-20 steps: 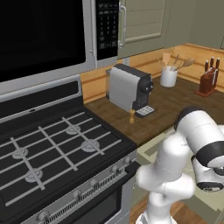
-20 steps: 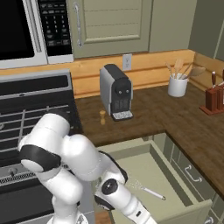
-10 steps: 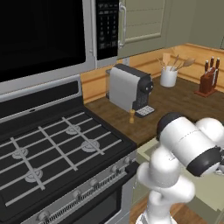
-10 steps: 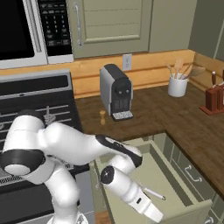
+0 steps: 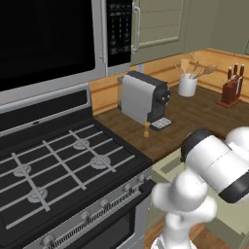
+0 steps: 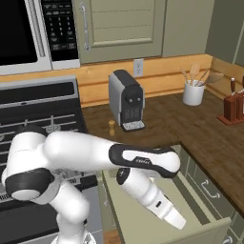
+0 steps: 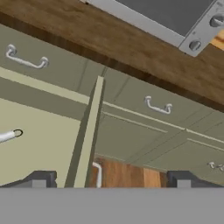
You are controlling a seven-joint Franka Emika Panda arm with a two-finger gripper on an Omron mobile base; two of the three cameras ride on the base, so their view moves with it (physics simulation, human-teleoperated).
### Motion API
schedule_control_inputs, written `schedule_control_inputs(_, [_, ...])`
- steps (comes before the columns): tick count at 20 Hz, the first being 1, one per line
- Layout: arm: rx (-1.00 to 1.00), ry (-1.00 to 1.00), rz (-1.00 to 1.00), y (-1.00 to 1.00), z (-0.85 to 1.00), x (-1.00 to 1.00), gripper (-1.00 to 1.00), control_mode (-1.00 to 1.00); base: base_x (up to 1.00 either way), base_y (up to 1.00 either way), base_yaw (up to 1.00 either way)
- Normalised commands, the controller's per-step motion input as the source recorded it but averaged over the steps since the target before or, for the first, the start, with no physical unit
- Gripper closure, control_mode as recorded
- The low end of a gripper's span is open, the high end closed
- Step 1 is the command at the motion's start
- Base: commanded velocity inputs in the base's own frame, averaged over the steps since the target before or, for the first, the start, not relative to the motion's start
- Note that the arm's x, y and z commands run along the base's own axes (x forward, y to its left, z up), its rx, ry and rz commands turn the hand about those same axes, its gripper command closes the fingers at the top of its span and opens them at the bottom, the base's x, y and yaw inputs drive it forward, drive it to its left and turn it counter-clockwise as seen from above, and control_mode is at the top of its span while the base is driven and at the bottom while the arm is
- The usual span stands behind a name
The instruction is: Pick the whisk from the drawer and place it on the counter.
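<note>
My hand (image 7: 111, 181) is tipped down over the open drawer (image 7: 89, 131). Its two fingertips (image 7: 42, 179) stand wide apart with nothing between them, because the reach comes first and the close comes later. I judge the spread is meant to let them drop on either side of a thin handle.

The whisk (image 7: 8, 136) lies flat on the drawer floor. What I see of it is the end of its slim handle with the small hanging ring, at the left edge of my hand's view, well off from between my fingertips. The drawer's front panel runs up the middle of that view, so I am aimed at the rim rather than at the whisk. The next move, as I judge it, is to shift toward the whisk and line up across its handle.

From the right base view my forearm slopes down into the drawer (image 6: 209, 231), which is pulled out from under the counter (image 6: 190, 128). The bare wood in front of the coffee machine (image 6: 126, 100) looks like an easy place to set the whisk down.

Counted:
- One whisk and one open drawer.
- Three bar handles on the closed fronts in my hand's view, the third cut by the edge.
- Five stove knobs (image 7: 194, 45).
- One coffee machine.
- One crock (image 6: 193, 93) of wooden utensils.
- One knife block (image 6: 232, 107).
</note>
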Motion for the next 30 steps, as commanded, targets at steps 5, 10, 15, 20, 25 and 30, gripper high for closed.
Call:
schedule_control_inputs(5, [-0.10,-0.39,0.00,-0.47,1.00,0.00,-1.00,-1.00,0.00,0.00,0.00])
schedule_control_inputs(10, [-0.29,-0.38,0.00,-0.58,1.00,-0.05,-1.00,-1.00,0.00,0.00,0.00])
schedule_control_inputs(15, [-0.42,-0.30,-0.06,-0.21,1.00,0.00,-1.00,-1.00,0.00,0.00,0.00])
schedule_control_inputs(20, [-0.50,-0.01,0.02,0.82,1.00,0.20,-1.00,-1.00,0.00,0.00,0.00])
schedule_control_inputs(25, [-0.94,-0.29,0.02,0.94,0.40,0.16,-1.00,-1.00,0.00,0.00,0.00])
schedule_control_inputs(30, [-1.00,-0.32,0.08,0.63,-0.01,0.03,-1.00,-1.00,0.00,0.00,0.00])
